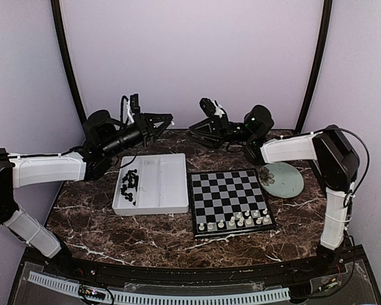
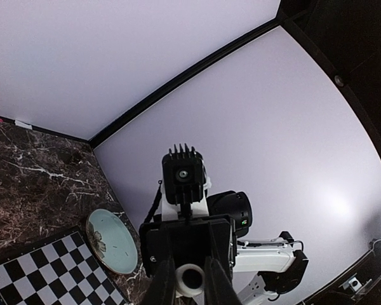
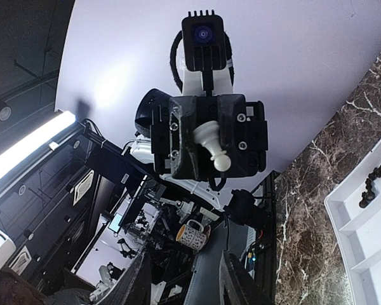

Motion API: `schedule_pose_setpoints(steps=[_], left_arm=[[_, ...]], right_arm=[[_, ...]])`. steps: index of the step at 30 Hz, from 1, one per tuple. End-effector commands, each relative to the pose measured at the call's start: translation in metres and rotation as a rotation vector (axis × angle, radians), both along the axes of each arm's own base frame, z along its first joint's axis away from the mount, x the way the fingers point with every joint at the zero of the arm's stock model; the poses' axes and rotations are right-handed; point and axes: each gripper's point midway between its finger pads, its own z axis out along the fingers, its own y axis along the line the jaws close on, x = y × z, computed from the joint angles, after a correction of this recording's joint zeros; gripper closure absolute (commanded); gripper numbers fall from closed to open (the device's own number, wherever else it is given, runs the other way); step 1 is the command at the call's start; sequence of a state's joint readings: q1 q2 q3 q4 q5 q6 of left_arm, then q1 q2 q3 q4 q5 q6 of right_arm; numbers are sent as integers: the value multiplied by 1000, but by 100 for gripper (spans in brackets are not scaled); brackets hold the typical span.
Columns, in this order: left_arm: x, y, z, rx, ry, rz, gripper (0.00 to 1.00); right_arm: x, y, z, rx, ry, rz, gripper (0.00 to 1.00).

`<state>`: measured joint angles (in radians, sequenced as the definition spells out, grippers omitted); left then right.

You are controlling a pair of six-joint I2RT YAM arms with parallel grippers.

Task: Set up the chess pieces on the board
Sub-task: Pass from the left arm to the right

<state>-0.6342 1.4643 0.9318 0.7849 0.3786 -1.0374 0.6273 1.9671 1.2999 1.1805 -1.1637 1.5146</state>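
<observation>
We judge the setup roughly a third done. Small white chess pieces (image 1: 235, 222) fill the near row of the black-and-silver checked board (image 1: 225, 187) and part of the next row. The board's far two rows are bare, and the small black chess pieces (image 1: 128, 183) lie heaped in the white rectangular tray (image 1: 162, 184) left of the board. Beyond the board's far edge, the left tool (image 1: 164, 121) pinches one white piece (image 3: 211, 145). The right tool (image 3: 185, 267) faces it, fingers spread and empty.

- One board (image 1: 225, 187), one white tray (image 1: 165, 190) and one green plate (image 1: 286, 181) were there.
- One white piece (image 3: 211, 145) was aloft.
- The board's white pieces (image 1: 239, 220) and the tray's black pieces (image 1: 128, 184) were too small to count.
</observation>
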Motion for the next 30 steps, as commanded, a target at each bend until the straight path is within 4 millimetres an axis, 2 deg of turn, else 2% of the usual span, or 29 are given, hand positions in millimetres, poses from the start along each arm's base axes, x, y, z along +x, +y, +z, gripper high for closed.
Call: schedule_pose_setpoints(steps=[1, 6, 16, 30], left_arm=[[-11, -5, 19, -108, -35, -42, 87], [-14, -13, 15, -116, -29, -58, 87], [-14, -23, 3, -105, -3, -75, 87], [-10, -32, -10, -93, 24, -96, 86]], right_arm=[[7, 3, 11, 40, -28, -17, 62], [16, 8, 4, 29, -1, -40, 62], [18, 9, 4, 36, 2, -43, 63], [17, 9, 0, 33, 3, -44, 72]])
